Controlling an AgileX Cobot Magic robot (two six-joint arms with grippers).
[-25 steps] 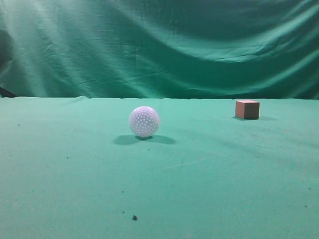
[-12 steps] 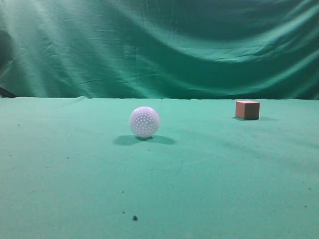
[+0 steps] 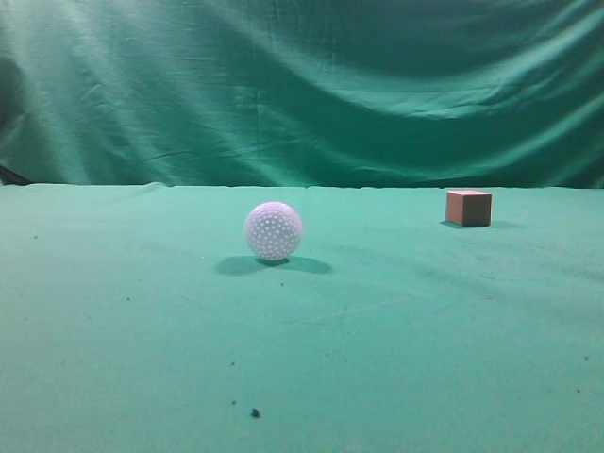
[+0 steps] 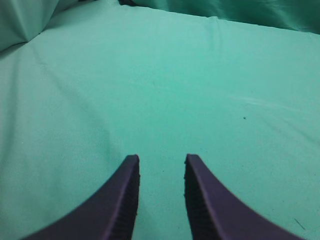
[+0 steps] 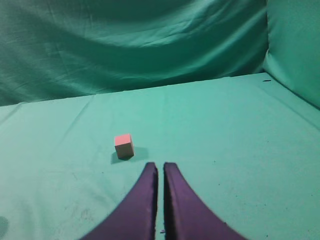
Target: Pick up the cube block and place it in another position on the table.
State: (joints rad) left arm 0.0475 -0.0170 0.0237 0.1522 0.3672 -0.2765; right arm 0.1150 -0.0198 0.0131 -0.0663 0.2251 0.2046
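The cube block [image 3: 469,207] is a small reddish-brown cube with a pinkish top. It sits on the green table [image 3: 396,321] at the far right in the exterior view. In the right wrist view the cube block [image 5: 123,146] lies ahead and slightly left of my right gripper [image 5: 160,166], apart from it. The right gripper's fingers are nearly together and hold nothing. My left gripper [image 4: 161,159] is open and empty over bare green cloth [image 4: 165,90]. Neither gripper shows in the exterior view.
A white dimpled ball [image 3: 273,230] rests near the middle of the table, left of the cube. A wrinkled green curtain [image 3: 302,85] hangs behind the far edge. Small dark specks [image 3: 255,412] dot the near cloth.
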